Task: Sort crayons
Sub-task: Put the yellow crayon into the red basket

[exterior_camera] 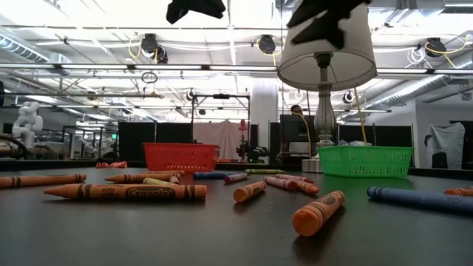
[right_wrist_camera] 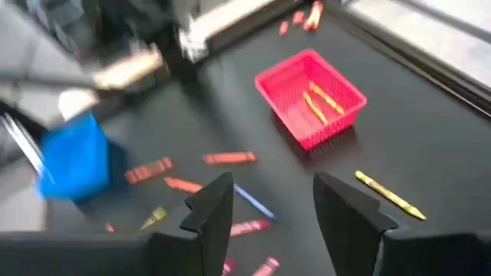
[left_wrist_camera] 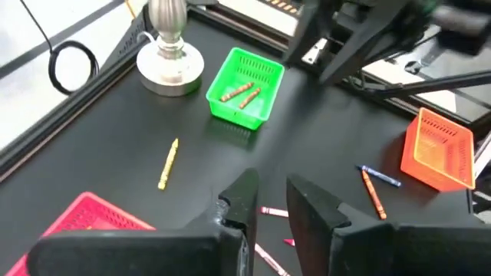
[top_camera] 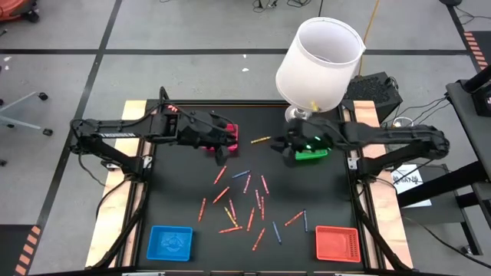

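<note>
**Both grippers raised over the table's far half, nothing held**

Left gripper (top_camera: pixel 221 150), fingers spread and empty, hovers beside the red tray (top_camera: pixel 230 135). Right gripper (top_camera: pixel 285 145), likewise spread, hangs by the green tray (top_camera: pixel 311 153), which holds two crayons. Loose crayons (top_camera: pixel 247 201) lie scattered across the table's (top_camera: pixel 176 192) centre; a yellow crayon (top_camera: pixel 260 139) lies between both trays.

- Bright ceiling strips glare white in the low view.
- The black table (top_camera: pixel 322 199) is evenly lit, with soft shadows.
- Right wrist view is motion-blurred; nearest crayons (exterior_camera: pixel 126 192) look blurred too.
</note>
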Controlling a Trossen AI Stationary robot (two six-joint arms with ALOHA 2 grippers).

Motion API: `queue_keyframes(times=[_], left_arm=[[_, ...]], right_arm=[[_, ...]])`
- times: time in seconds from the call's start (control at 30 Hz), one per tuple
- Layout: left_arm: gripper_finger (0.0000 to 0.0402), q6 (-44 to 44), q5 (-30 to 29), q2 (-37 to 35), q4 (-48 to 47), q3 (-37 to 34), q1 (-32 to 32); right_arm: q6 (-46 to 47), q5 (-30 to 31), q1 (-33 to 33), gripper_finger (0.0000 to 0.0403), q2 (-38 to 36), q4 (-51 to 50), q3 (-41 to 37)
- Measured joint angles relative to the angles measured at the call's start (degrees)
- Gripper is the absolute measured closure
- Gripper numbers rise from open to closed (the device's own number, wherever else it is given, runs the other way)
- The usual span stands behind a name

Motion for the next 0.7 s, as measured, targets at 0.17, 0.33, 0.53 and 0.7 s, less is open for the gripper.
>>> queue_keyframes(times=[0.17, 0.33, 0.53, 0.7], left_arm=[[0.0331, -2.9, -0.8, -0.1, 0.2, 0.6, 0.0], [0.0331, -8.5, -0.8, 0.0, 0.0, 0.6, -0.6], [0.0331, -13.9, -2.0, 0.0, -1.3, 0.6, -2.4], [0.0331, -14.1, -4.7, -0.4, -4.2, 0.6, -3.4]], right_arm=[[-16.2, -6.5, -5.4, 0.0239, 10.5, -3.8, 6.2], [-34.5, -7.1, -8.4, 0.0239, 19.5, -2.7, 10.0], [-42.8, -12.7, -13.9, 0.0238, 27.7, -3.2, 10.8], [-47.7, -16.3, -16.8, 0.0238, 32.0, -5.4, 10.8]])
